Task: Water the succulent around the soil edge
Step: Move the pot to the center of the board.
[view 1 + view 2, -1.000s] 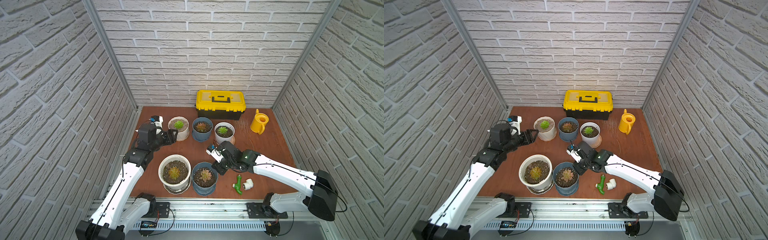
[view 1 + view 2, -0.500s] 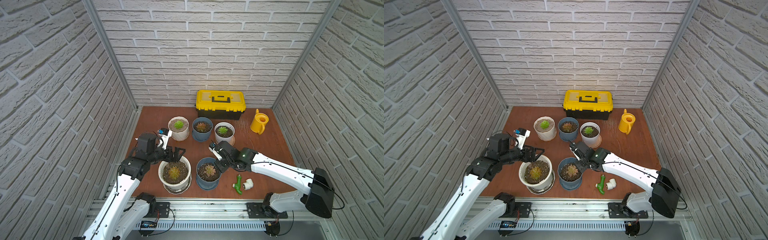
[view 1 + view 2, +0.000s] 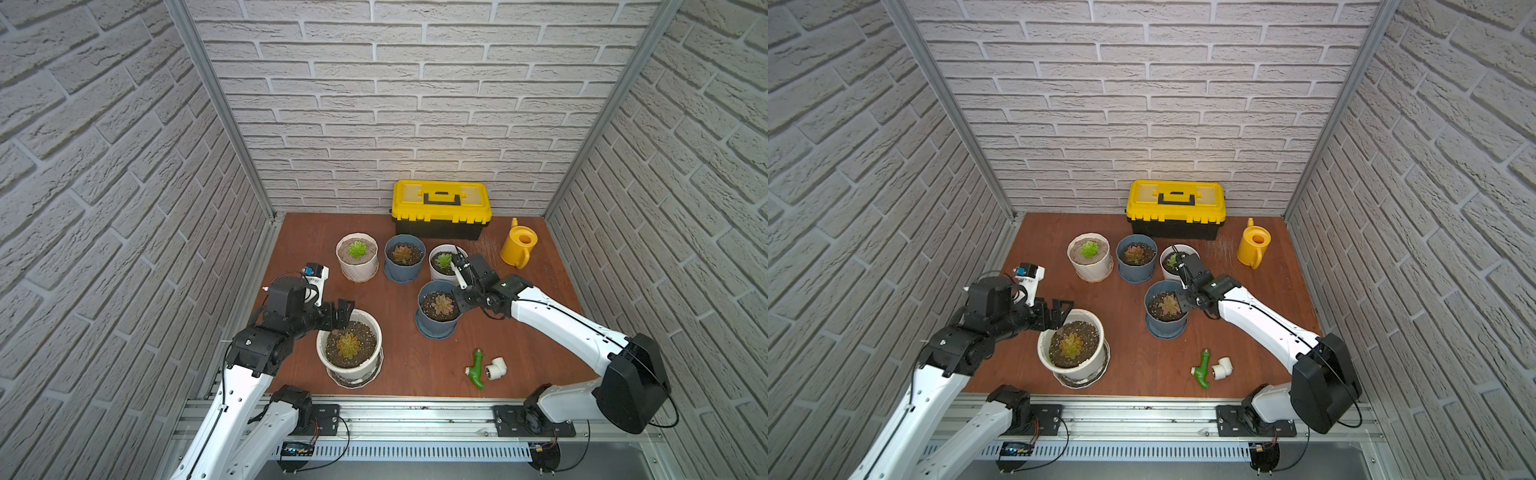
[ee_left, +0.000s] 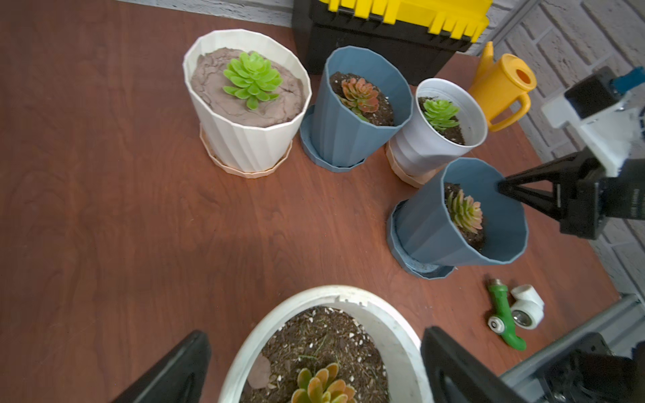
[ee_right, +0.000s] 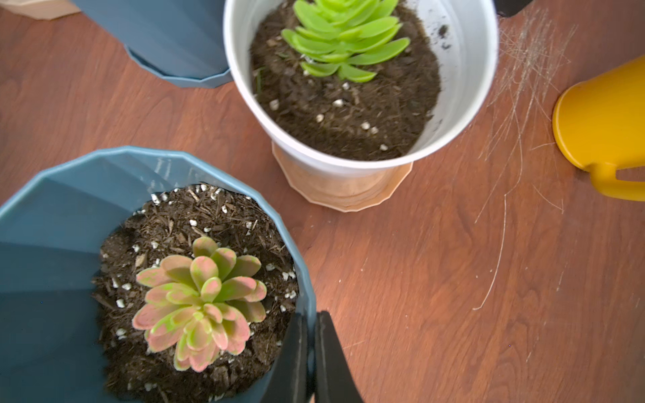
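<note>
The yellow watering can (image 3: 517,248) (image 3: 1253,245) stands at the back right, held by neither gripper. My right gripper (image 3: 459,297) (image 5: 310,335) is shut on the rim of a blue pot (image 3: 438,322) (image 5: 104,157), one finger inside the wall and one outside. That pot holds a pink-green succulent (image 3: 441,304) (image 5: 199,300) in dark soil. My left gripper (image 3: 343,316) (image 4: 316,343) is open at the back-left rim of a large white pot (image 3: 349,370) (image 4: 394,328) and grips nothing. An orange-green succulent (image 3: 348,345) grows in that pot.
Three more potted succulents stand in a row at the back: a cream pot (image 3: 357,266), a blue pot (image 3: 404,266) and a small white pot (image 3: 440,272). A yellow toolbox (image 3: 441,208) is behind them. A green fitting (image 3: 476,368) and a white elbow (image 3: 496,368) lie front right.
The right gripper has drawn the blue pot back and to the right, away from the large white pot. The left gripper has opened and come forward from the cream pot to the large white pot's rim.
</note>
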`<state>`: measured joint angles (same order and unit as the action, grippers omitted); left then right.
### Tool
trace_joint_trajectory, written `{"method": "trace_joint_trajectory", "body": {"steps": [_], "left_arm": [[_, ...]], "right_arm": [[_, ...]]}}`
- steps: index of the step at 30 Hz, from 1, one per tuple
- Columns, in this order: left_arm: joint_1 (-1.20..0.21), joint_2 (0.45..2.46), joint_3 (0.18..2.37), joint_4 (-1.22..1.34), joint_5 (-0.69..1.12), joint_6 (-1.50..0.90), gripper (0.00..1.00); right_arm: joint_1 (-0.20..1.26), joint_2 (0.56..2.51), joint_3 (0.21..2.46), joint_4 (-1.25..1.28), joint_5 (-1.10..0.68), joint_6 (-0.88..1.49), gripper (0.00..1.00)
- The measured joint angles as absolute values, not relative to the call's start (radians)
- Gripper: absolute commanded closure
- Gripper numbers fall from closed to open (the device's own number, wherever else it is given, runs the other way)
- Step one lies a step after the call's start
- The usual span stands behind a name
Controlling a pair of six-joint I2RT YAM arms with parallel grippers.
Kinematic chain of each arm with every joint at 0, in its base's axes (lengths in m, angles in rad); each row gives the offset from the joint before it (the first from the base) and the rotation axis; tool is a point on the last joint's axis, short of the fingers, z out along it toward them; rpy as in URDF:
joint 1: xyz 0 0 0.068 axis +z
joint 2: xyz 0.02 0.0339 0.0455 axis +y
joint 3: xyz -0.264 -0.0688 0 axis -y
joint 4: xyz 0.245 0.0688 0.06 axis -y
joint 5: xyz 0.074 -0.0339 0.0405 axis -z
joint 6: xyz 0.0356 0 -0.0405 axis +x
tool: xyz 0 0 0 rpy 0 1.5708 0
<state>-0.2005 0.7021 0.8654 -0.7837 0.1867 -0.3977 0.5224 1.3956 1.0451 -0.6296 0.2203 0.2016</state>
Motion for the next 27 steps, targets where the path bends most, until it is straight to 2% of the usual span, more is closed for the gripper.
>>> {"method": "trace_joint_trajectory", "body": {"steps": [3,5,6,7,9,15,19,26,27], "left_arm": [[-0.2,0.691,0.868,-0.831,0.133,-0.436,0.02],[-0.2,0.69,0.877,-0.872,0.107,-0.463,0.02],[-0.2,0.687,0.883,-0.894,0.098,-0.481,0.02],[-0.2,0.686,0.886,-0.911,0.091,-0.499,0.02],[-0.2,0.681,0.891,-0.953,0.084,-0.534,0.03],[-0.201,0.656,0.891,-1.047,0.062,-0.64,0.18],[-0.201,0.722,0.851,-1.049,0.095,-0.704,0.33],[-0.204,0.803,0.812,-1.078,0.035,-0.744,0.39],[-0.204,0.802,0.812,-1.083,0.017,-0.744,0.43]], "right_arm": [[0.519,1.4,1.045,-0.62,0.209,0.188,0.59],[0.519,1.396,1.045,-0.617,0.2,0.183,0.41],[0.519,1.391,1.045,-0.617,0.196,0.181,0.24],[0.519,1.381,1.045,-0.618,0.187,0.178,0.0],[0.521,1.347,1.045,-0.618,0.172,0.175,0.0],[0.571,1.155,1.03,-0.563,0.125,0.141,0.0],[0.62,1.056,0.986,-0.492,0.081,0.139,0.0],[0.635,1.041,0.924,-0.431,0.003,0.139,0.0],[0.636,1.041,0.916,-0.426,-0.006,0.139,0.0]]}}
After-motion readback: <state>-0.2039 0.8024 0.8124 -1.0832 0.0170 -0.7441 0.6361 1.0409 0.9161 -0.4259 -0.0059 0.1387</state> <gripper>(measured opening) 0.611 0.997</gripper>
